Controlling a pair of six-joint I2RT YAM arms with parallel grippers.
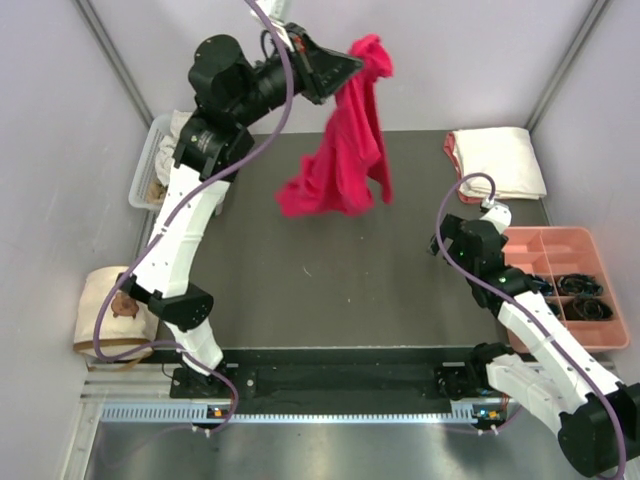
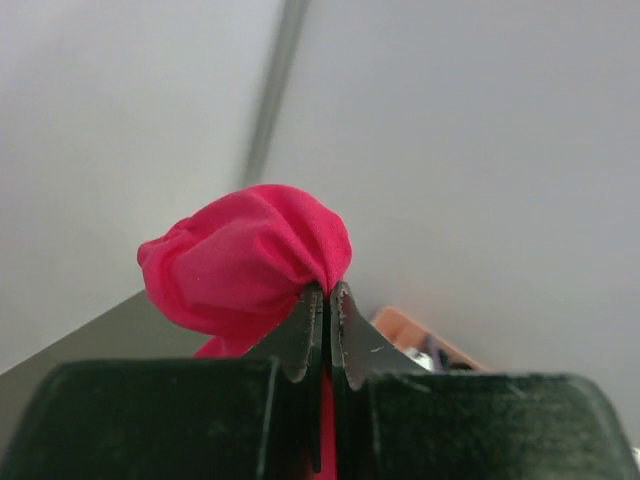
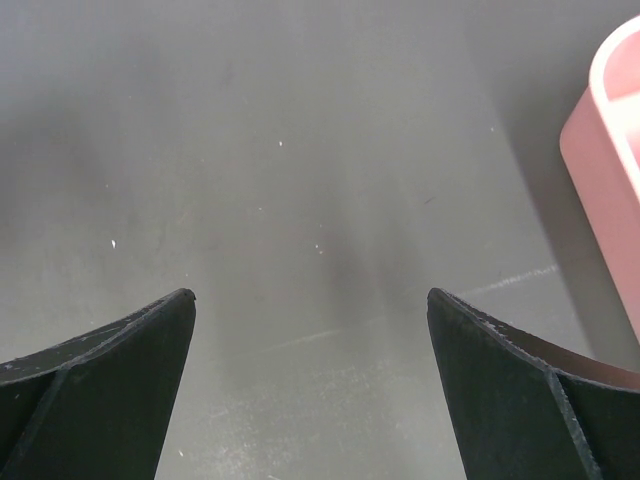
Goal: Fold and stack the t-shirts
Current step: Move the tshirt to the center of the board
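Dangling above the table, the red t-shirt is hanging pinched in the left gripper; the right gripper, gaping empty, should be catching its lower hem to spread it.

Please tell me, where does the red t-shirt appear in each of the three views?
Top external: the red t-shirt hangs at upper centre from the left gripper.
Left wrist: the red t-shirt is bunched at centre, between the shut jaws.
Right wrist: not in it.
Shared landmark: the pink tray, right side in top external, right edge in right wrist.
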